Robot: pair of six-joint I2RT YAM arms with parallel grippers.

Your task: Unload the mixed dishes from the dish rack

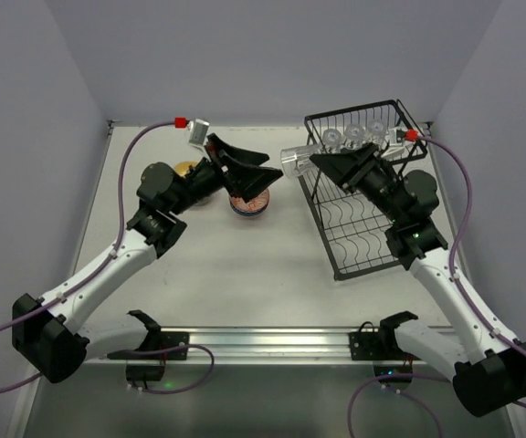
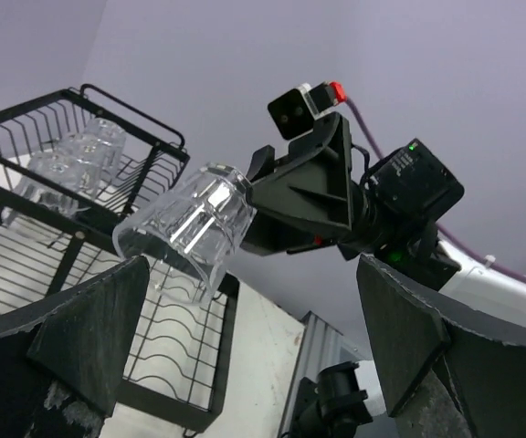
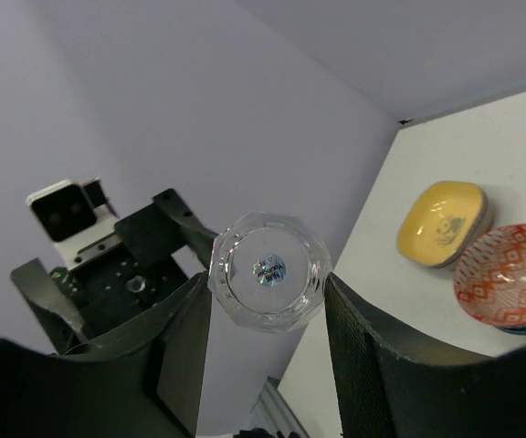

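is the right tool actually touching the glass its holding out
Touching. The right wrist view shows the glass wedged between the fingers of the right tool, with its sides against both of them.

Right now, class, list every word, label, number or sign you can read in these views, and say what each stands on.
No text can be read in any view.
On the base of the clear glass, a small shiny sticker: too small and blurred to read.
On the yellow plate, a dark drawing: not legible as words.
On the reddish-pink bowl: pattern only, no lettering.
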